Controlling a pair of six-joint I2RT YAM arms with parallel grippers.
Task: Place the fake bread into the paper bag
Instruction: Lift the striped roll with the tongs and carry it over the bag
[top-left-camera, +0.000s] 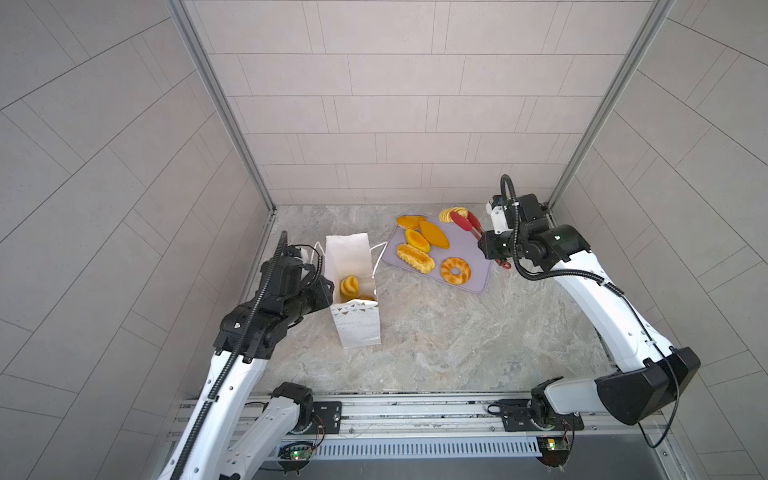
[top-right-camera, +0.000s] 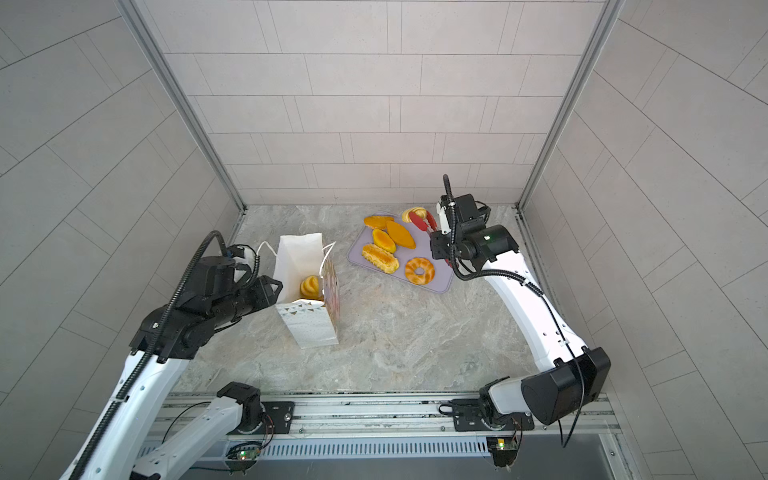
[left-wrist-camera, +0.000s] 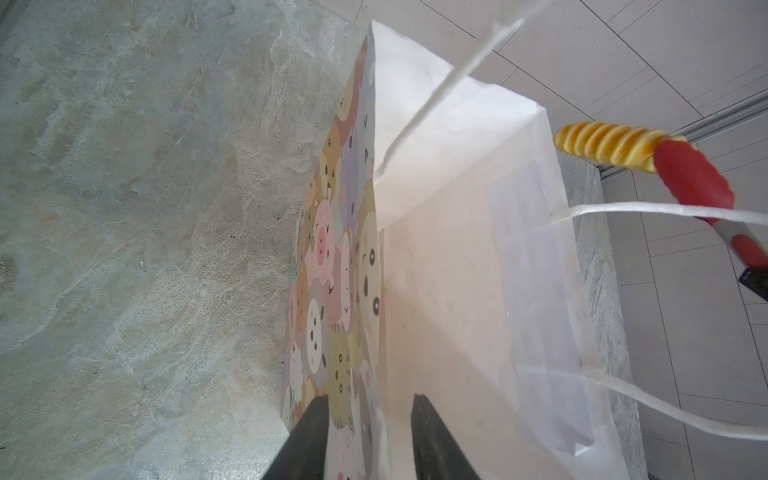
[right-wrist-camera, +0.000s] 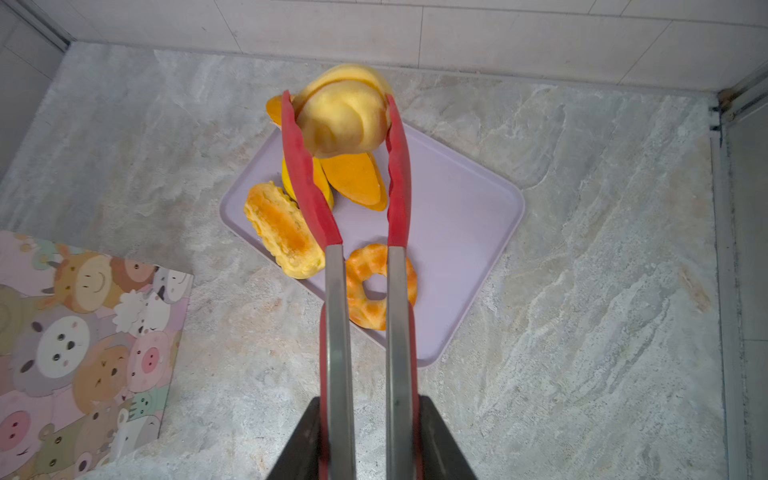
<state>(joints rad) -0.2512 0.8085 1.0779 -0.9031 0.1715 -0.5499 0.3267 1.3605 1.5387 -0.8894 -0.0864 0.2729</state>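
Nearest, the paper bag (top-left-camera: 358, 328) stands upright on the worktop (top-left-camera: 457, 340), two toy pastries (top-left-camera: 349, 286) inside. We find the left gripper (left-wrist-camera: 370, 419) partly open, astride its printed wall. Beyond, five pastries (top-left-camera: 456, 271) lie on the lilac tray (top-left-camera: 478, 266). The right gripper (right-wrist-camera: 370, 409) clamps red-tipped tongs (right-wrist-camera: 397, 166), which pinch a striped roll (right-wrist-camera: 345, 120) above the tray's far edge.

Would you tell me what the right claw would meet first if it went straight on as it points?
Probably the tray: the right claw, shut on the tongs that hold a roll, points down at it; height is unclear.
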